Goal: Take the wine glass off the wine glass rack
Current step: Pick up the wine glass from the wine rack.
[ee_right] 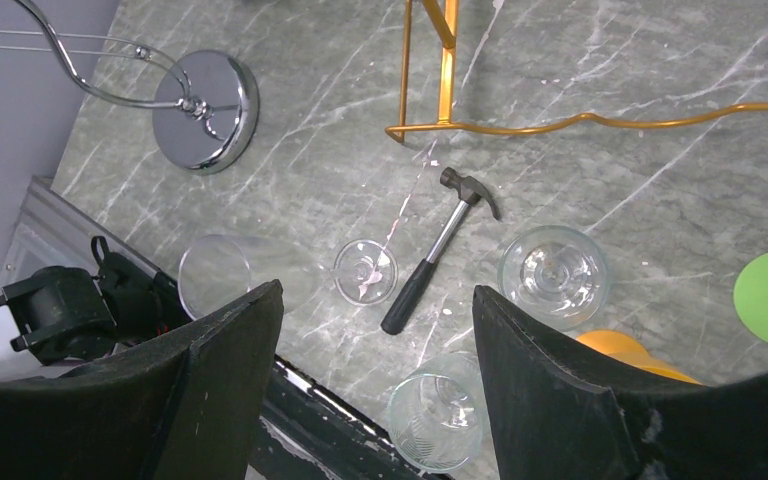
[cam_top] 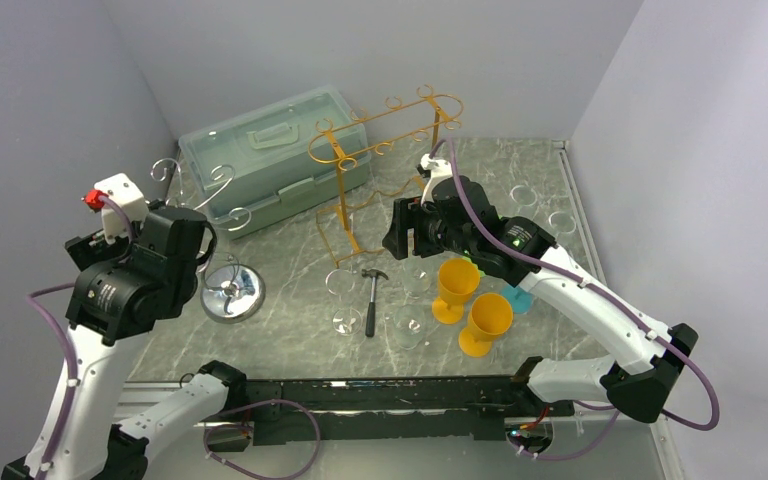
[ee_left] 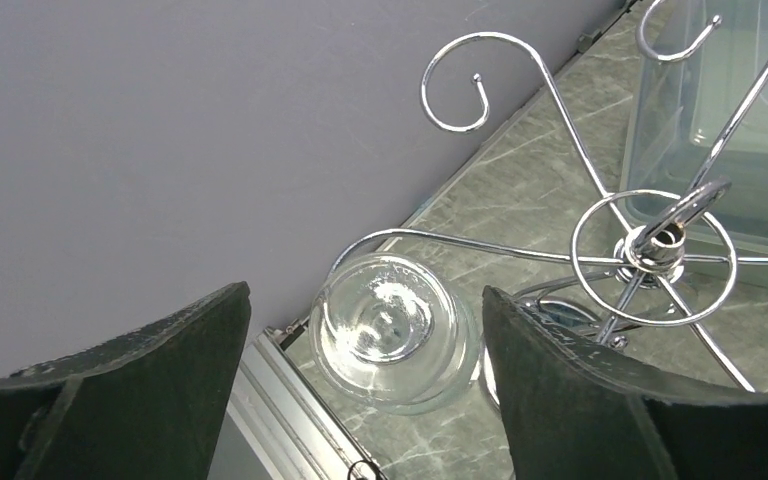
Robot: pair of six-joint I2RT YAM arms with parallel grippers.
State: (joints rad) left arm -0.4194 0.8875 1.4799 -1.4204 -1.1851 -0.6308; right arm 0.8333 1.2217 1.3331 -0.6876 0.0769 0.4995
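- Fingers (ee_left: 160,380) of the left gripper (ee_left: 362,315) stand wide apart, clamped on nothing.
- The glass (ee_left: 392,330) sits in the gap between them, a little nearer the right-hand finger, with clear space on both sides.
- It is seen from above, foot uppermost, hanging in a curled arm of the chrome rack (ee_left: 650,245).
- Whether the fingertips are level with the foot or above it is hard to judge from this angle.
- In the top view the left arm covers the glass; only the rack's round base (cam_top: 232,292) and some hooks show, at the left of the table (cam_top: 500,160).
- The right gripper (ee_right: 375,300) hangs over the middle of the table, fingers apart and holding nothing.
- Under it lie a hammer (ee_right: 430,265) and other glassware (ee_right: 555,275), well apart from the chrome rack.
- A gold rack (cam_top: 380,150) stands farther back, with a pale green box (cam_top: 275,160) to its left.
- Two orange cups (cam_top: 457,285) stand near the right arm.
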